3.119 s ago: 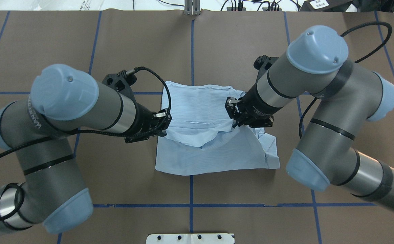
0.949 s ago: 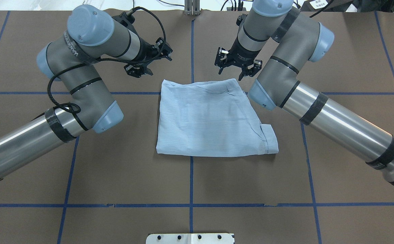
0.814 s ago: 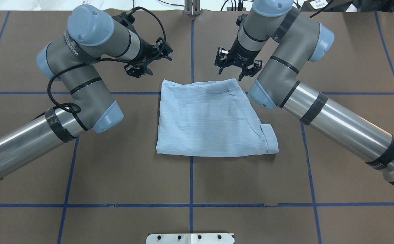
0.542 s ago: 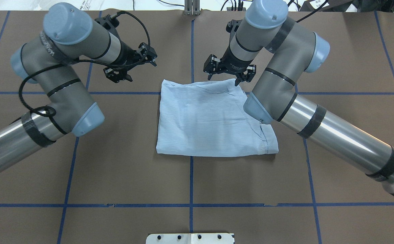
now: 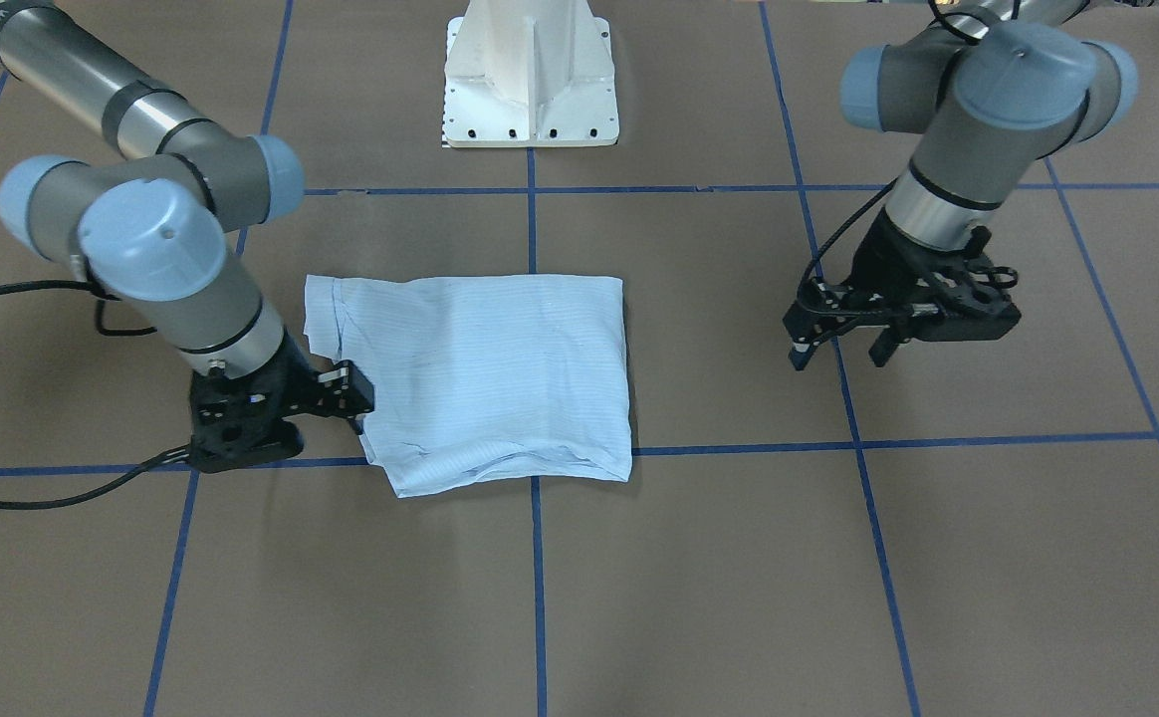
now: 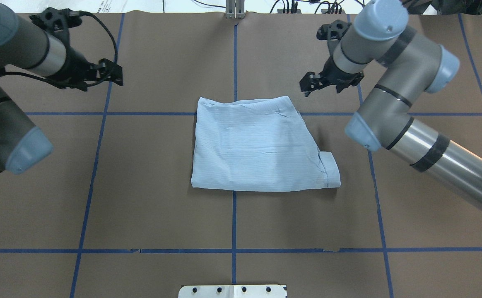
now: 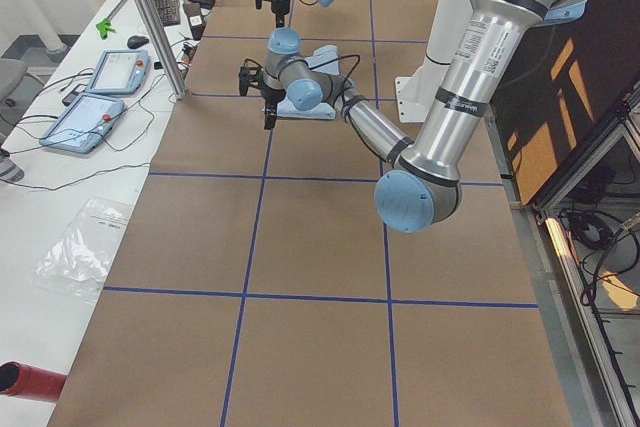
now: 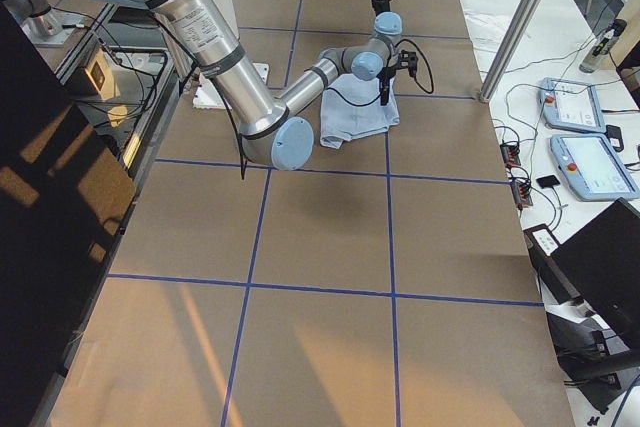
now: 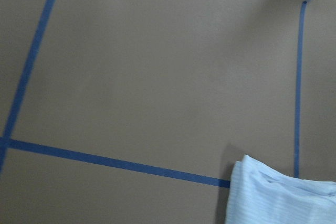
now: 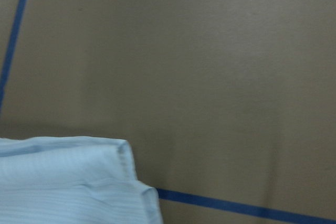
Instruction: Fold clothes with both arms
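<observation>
The light blue striped clothes (image 6: pixel 257 145) lie folded into a rough rectangle in the middle of the table, with a cuff poking out at the near right corner. They also show from the front (image 5: pixel 490 368). My left gripper (image 6: pixel 102 80) hovers open and empty far to the left of the far edge; its spread fingers show from the front (image 5: pixel 836 360). My right gripper (image 6: pixel 323 89) hangs open and empty just beyond the far right corner, beside the cloth (image 5: pixel 326 408). Each wrist view catches only a corner of the clothes (image 9: pixel 278 198) (image 10: pixel 68 182), with no fingers.
The brown table cover carries a grid of blue tape lines (image 6: pixel 233 219). The white pedestal base (image 5: pixel 530 90) stands at the robot's edge. Beyond the far edge, a side bench holds tablets (image 7: pixel 95 97) and cables, and a metal post (image 7: pixel 150 27) rises there.
Three seconds ago both grippers were at the clothes, mid-fold. Since then they have let go and moved away. In the last half second the left swung far left and the right moved right.
</observation>
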{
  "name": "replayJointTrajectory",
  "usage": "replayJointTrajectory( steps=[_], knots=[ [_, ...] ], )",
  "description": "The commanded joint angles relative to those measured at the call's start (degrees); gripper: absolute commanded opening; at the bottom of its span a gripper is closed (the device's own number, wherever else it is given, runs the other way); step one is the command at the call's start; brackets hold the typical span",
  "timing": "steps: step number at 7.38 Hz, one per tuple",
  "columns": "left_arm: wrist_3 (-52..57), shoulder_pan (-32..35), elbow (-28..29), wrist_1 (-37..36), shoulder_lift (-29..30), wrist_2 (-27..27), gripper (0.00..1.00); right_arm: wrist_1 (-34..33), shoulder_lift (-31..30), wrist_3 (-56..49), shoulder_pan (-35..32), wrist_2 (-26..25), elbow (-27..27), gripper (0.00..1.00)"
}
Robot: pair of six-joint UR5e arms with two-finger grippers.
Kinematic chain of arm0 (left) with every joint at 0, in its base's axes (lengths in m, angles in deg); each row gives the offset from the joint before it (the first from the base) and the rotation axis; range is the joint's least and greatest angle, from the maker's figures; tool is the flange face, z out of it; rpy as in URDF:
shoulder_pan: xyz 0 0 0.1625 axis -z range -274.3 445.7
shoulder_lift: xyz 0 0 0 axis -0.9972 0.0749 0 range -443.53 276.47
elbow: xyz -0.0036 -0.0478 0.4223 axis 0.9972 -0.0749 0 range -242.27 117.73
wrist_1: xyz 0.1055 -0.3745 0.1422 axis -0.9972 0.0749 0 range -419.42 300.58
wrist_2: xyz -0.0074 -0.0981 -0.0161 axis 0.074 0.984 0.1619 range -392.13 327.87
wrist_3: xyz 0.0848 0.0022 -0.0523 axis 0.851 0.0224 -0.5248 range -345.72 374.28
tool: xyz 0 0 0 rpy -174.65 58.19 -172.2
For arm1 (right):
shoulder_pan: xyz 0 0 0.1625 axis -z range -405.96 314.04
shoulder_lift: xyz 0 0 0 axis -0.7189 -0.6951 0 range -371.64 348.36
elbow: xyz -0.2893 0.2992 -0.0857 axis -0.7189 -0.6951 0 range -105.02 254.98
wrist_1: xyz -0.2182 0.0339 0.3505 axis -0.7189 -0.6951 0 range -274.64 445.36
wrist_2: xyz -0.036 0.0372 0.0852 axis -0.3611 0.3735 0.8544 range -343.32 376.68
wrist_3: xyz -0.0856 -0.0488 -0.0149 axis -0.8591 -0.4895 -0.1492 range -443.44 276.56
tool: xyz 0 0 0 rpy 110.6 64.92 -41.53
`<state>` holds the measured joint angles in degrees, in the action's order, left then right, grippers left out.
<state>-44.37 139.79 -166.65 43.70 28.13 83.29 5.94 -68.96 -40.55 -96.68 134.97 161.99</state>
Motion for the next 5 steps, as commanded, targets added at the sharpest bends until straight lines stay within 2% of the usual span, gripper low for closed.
replayJointTrajectory(
  steps=[1,3,4,5],
  knots=[
    [20.67,9.93,-1.01,-6.60,-4.23,0.51,1.00,-10.00,-4.46,-19.87,-10.32,3.59,2.29,1.00],
    [39.56,21.18,0.22,-6.79,-10.45,9.00,1.00,-14.35,-8.48,-31.94,-19.82,9.74,1.94,1.00],
    [47.06,25.67,0.75,-6.88,-13.80,10.26,1.00,-14.36,-12.86,-36.35,-24.48,13.68,1.85,1.00],
    [54.61,30.07,0.76,-6.53,-18.44,12.19,1.00,-14.45,-17.25,-42.39,-29.13,15.20,1.76,1.00]
  ],
)
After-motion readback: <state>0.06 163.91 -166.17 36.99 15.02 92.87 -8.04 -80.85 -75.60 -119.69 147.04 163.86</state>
